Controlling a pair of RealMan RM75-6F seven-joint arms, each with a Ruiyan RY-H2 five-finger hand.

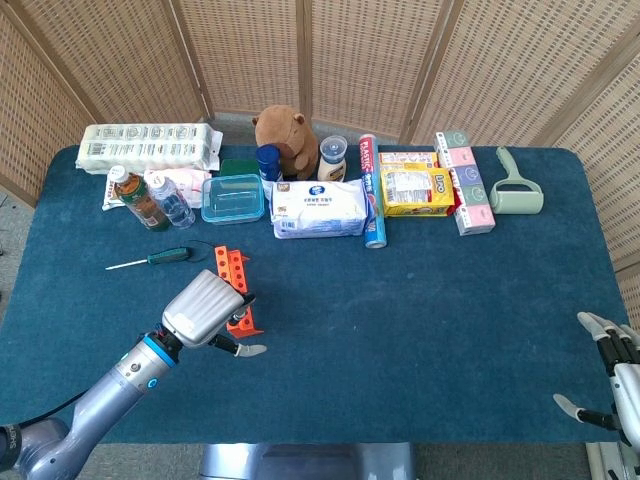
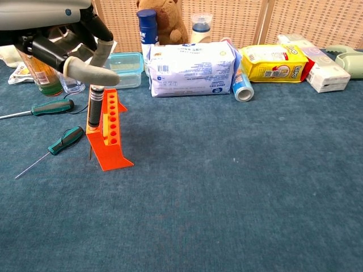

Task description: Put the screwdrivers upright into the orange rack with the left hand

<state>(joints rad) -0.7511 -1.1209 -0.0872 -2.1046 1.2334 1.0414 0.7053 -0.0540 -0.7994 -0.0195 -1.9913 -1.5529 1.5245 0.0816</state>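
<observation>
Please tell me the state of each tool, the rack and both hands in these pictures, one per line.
orange rack: standing on the table, one screwdriver in it.
black-handled screwdriver: upright in the rack.
nearer green screwdriver: lying flat beside the rack.
farther green screwdriver: lying flat.
left hand: above the rack, holding nothing.
right hand: open, at the table's edge.

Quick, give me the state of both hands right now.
Left hand: open, holding nothing, fingers spread above the screwdriver standing in the orange rack.
Right hand: open, holding nothing.
</observation>
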